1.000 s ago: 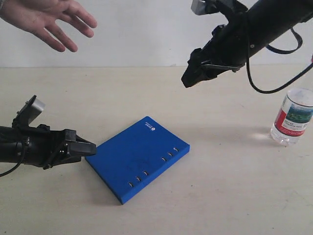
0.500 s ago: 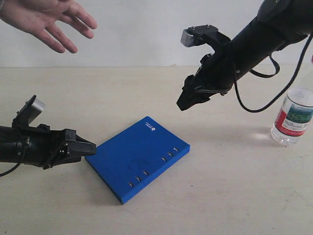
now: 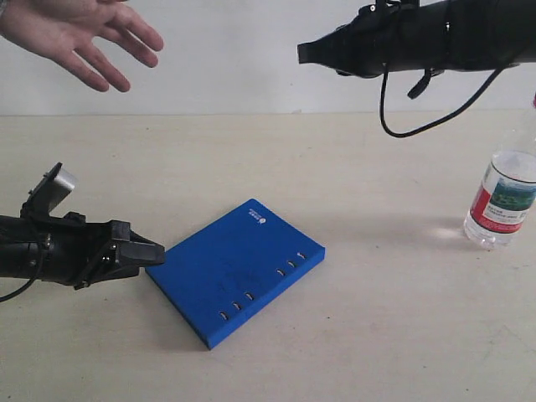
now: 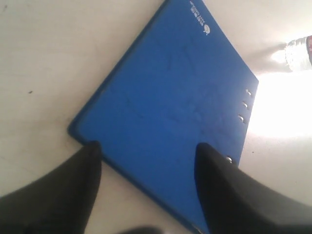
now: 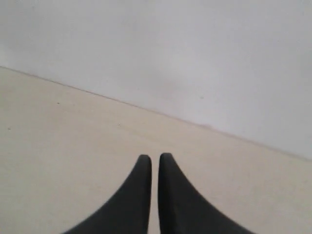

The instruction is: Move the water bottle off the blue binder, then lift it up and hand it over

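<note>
The blue binder [image 3: 236,270] lies flat on the table, logo corner toward the back, holes along its right edge. The water bottle [image 3: 501,201] stands upright on the table at the far right, apart from the binder; its cap is cut off by the frame edge. My left gripper [image 3: 155,254] sits low at the binder's left corner, open, with its fingers [image 4: 73,185] straddling that corner of the binder [image 4: 170,97]. My right gripper [image 3: 303,53] is high at the back, pointing left, shut and empty; the right wrist view shows its gripper [image 5: 155,158] over bare table.
A person's open hand [image 3: 75,33] hovers at the top left, palm out. The beige table [image 3: 377,318] meets a white wall [image 3: 234,59] at the back. The bottle also shows at the left wrist view's edge as a bottle [image 4: 298,51] in glare.
My right arm has swung up and levelled out, its gripper rising from above the binder's back side to high near the wall. The left arm, binder, bottle and hand have not moved.
</note>
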